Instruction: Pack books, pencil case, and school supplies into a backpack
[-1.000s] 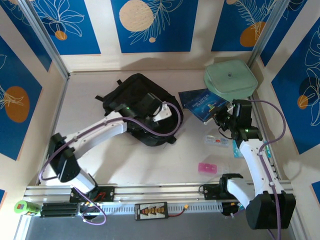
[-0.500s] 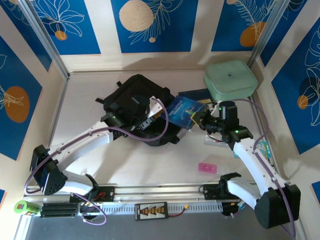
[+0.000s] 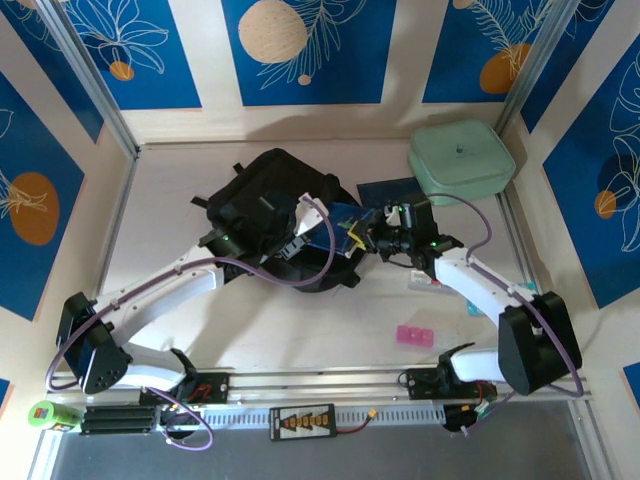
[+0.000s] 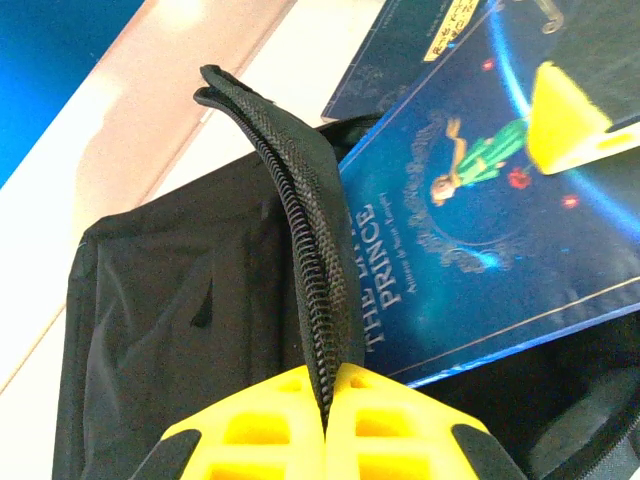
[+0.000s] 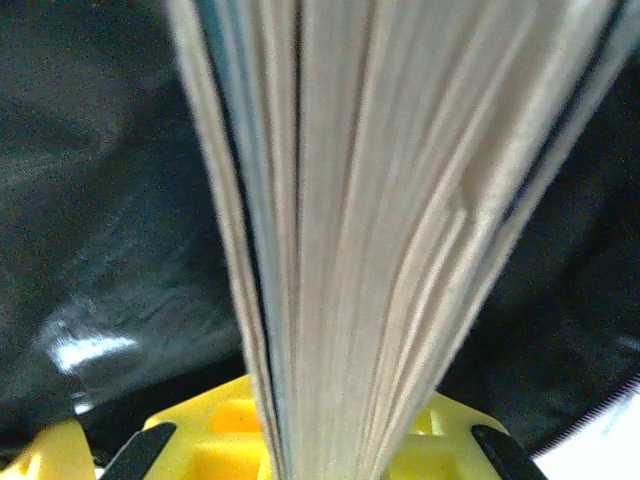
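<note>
Left of centre in the top view, the left gripper [image 4: 326,400] pinches the zip edge of the large black fabric backpack [image 3: 262,190]. Just right, the right gripper [image 5: 320,440] clamps the blue paperback book [image 3: 343,224], which pokes into the bag's mouth.

On the cover of the blue book [image 4: 480,230], seen from the left wrist, pale capitals run sideways. The word PRINCE is plain, and above it a line begins THE, the rest of it hidden behind the zip edge of the backpack [image 4: 315,270]. Under PRINCE runs one line of smaller print, too fine to read with certainty, and the dark navy book [image 4: 400,70] beyond bears a pale label [image 4: 462,22] whose tiny dark print cannot be read.
</note>
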`<state>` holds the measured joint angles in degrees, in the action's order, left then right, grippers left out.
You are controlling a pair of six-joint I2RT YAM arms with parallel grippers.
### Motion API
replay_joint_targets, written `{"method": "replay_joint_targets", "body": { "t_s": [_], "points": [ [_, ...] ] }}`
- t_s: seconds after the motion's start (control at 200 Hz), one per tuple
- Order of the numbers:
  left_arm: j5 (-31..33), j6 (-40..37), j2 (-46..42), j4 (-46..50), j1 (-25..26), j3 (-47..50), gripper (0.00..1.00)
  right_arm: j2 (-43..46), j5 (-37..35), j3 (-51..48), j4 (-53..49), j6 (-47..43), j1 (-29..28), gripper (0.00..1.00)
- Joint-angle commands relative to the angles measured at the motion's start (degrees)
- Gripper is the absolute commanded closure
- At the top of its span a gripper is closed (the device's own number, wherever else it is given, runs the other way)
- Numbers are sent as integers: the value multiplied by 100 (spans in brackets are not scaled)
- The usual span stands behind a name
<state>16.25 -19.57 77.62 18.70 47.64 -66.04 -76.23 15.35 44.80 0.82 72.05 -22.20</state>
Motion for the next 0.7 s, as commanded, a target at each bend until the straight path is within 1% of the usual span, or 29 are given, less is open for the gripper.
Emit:
{"method": "replay_joint_targets", "body": {
  "t_s": [0.0, 0.135, 0.25, 0.38, 0.525, 0.575, 0.635, 0.695],
  "points": [
    [-183, -23, -244, -483, -29, -10, 100, -338, -2, 409, 608, 179, -140, 93],
    [-158, -4, -273, -547, -27, -4, 100, -966, -457, 688, 601, 46, -387, 93],
    [-125, 43, -287, -543, -29, -5, 100, -1531, -840, 867, 614, 107, -542, 94],
    [-141, 76, -331, -525, -28, 3, 100, -2018, -1044, 1157, 596, 119, -618, 94],
    [-142, 118, -333, -552, -30, 37, 100, -2588, -1146, 1530, 547, 441, -727, 94],
    [-88, 148, -323, -568, -37, 39, 100, -2766, -1434, 1497, 757, 693, -804, 94],
    [124, 208, -264, -567, -45, 2, 100, -2997, -1832, 1418, 1189, 954, -910, 93],
    [281, 249, -214, -511, -57, -57, 100, -3294, -2008, 1603, 1293, 1061, -970, 93]
  ]
}}
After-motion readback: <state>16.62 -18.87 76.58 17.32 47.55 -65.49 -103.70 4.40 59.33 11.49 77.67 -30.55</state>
